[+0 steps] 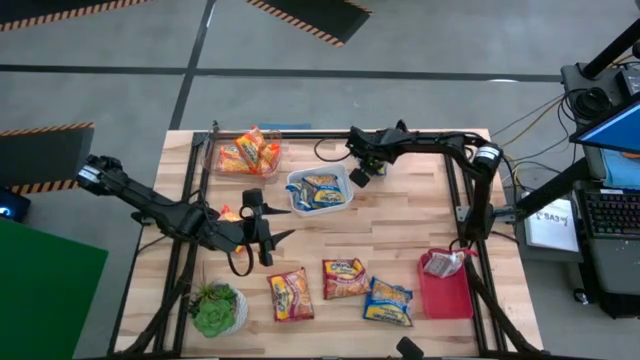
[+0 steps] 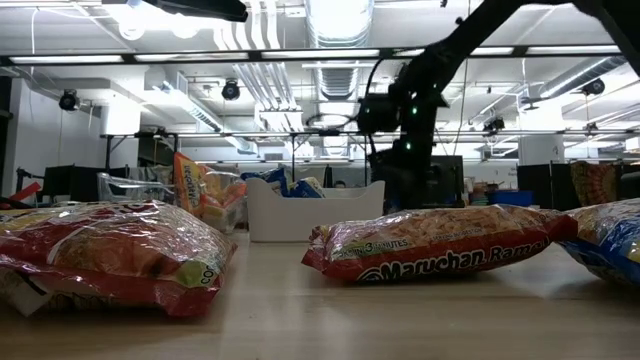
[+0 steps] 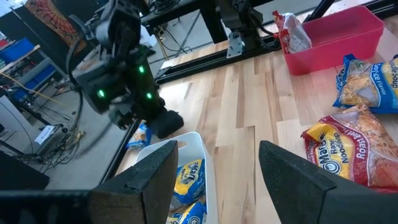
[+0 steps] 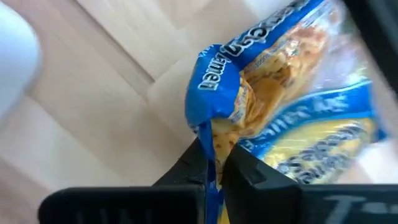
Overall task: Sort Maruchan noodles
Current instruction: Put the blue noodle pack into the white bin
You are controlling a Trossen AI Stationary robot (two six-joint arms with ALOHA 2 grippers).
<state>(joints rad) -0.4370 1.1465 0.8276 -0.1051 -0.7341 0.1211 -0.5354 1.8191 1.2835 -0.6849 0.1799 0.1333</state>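
Right claw [image 4: 214,163]: fingers pinched shut on the edge of a blue packet [image 4: 292,118], which hangs crumpled just ahead of the fingertips; in the high view this claw [image 1: 362,172] sits just beside the white bin [image 1: 342,185], at its right rim.
Left claw [image 3: 214,165]: fingers partly open, holding nothing; in the high view it [image 1: 268,225] hovers over the table [image 1: 400,230], left of the white bin and near it.
White bin contents: blue packets [image 1: 320,190] lying inside.
Clear bin [image 1: 212,160]: at the table's far left, holding orange packets [image 1: 248,153].
Pink bin [image 1: 445,298]: near the right edge, one packet [image 1: 445,263] at its far end.
Loose packets: a red-pink packet [image 1: 290,294], a red one [image 1: 345,277] and a blue one [image 1: 389,302] lie in a row along the near side, well apart from both claws.
Potted plant [image 1: 215,308]: near left corner.
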